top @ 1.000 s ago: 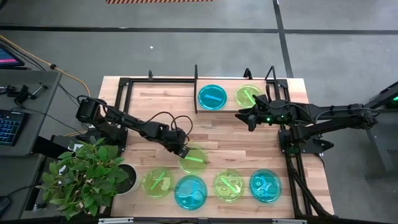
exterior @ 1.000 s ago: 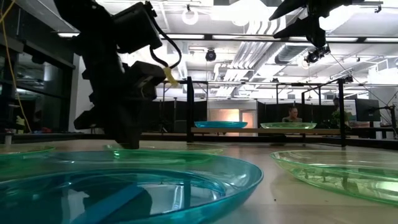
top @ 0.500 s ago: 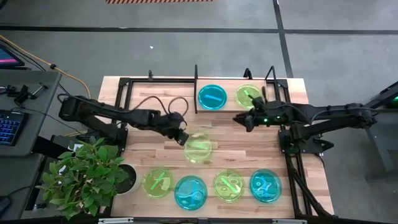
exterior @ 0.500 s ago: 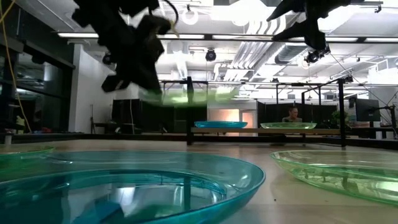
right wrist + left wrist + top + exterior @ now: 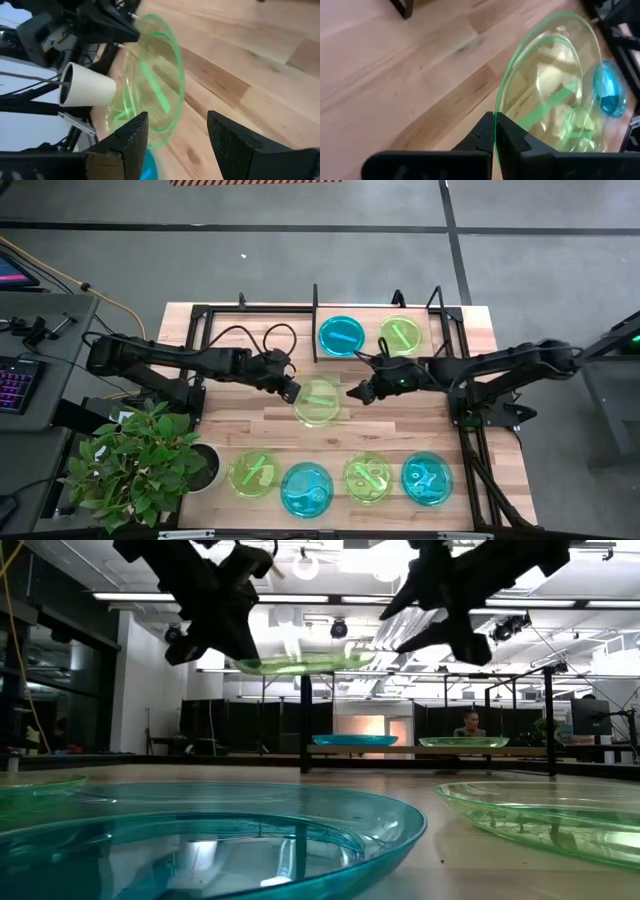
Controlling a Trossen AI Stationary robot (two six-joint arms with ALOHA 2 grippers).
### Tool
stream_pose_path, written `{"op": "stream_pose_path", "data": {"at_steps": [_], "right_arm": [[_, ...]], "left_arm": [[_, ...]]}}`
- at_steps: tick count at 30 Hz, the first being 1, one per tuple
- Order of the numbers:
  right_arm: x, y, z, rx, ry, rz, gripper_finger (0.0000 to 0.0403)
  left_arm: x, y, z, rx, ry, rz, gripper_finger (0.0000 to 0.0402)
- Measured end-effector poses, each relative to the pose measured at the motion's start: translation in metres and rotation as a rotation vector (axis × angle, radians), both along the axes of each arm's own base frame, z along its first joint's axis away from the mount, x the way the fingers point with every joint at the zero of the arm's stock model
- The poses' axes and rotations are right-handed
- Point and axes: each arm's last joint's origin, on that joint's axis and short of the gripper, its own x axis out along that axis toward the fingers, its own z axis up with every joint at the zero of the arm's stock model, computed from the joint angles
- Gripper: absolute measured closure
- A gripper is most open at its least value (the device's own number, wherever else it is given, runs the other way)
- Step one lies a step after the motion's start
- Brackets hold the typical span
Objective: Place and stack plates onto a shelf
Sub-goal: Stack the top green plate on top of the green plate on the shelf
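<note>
My left gripper (image 5: 292,390) is shut on a lime-green plate (image 5: 318,401) and holds it in the air over the middle of the table; the low view shows this plate (image 5: 300,664) well above the tabletop. My right gripper (image 5: 357,392) is open. It stands just to the right of the held plate's rim and faces it, without touching as far as I can see. The shelf (image 5: 250,308) runs along the far edge. A cyan plate (image 5: 342,336) and a green plate (image 5: 400,334) rest on its board. Several more plates lie flat in a row by the near edge (image 5: 307,488). My left gripper (image 5: 495,116) pinches the held plate's rim (image 5: 496,102) on the plate's left side, with one finger on each face. The fingers come in slanting steeply down from the table's left. The plate is lifted clear and sits nearly level (image 5: 300,664).
A potted plant (image 5: 140,465) in a white pot (image 5: 205,468) stands at the near left corner. Black upright rods of the shelf (image 5: 315,320) rise beside the cyan plate. Bare wood (image 5: 240,430) lies between the near row and the shelf.
My left gripper has lifted the lime-green plate off the table and carried it up and toward the far edge. My right gripper has moved from beside the shelf's green plate toward the left and near, up to the held plate's right rim.
</note>
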Motion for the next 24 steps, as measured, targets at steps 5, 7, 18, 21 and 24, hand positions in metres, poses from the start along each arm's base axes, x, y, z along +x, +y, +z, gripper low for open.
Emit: {"op": "stream_pose_path", "data": {"at_steps": [5,7,18,21,24], "right_arm": [[0.015,-0.001,-0.005,-0.022,0.045,-0.038,0.0215],[0.021,-0.001,-0.008,-0.048,0.063,-0.043,0.0215],[0.036,-0.002,-0.028,-0.068,0.139,-0.093,0.0215],[0.036,-0.002,-0.027,-0.07,0.134,-0.097,0.0223],[0.036,-0.002,-0.027,-0.069,0.133,-0.097,0.0247]], "left_arm": [[0.002,0.001,-0.001,0.01,-0.007,0.019,0.0401],[0.002,0.002,-0.001,0.016,-0.011,0.024,0.0401],[0.002,0.004,0.0,0.027,-0.014,0.024,0.0401],[0.002,0.004,0.0,0.027,-0.014,0.025,0.0401],[0.002,0.004,0.0,0.031,-0.014,0.027,0.0401]]}}
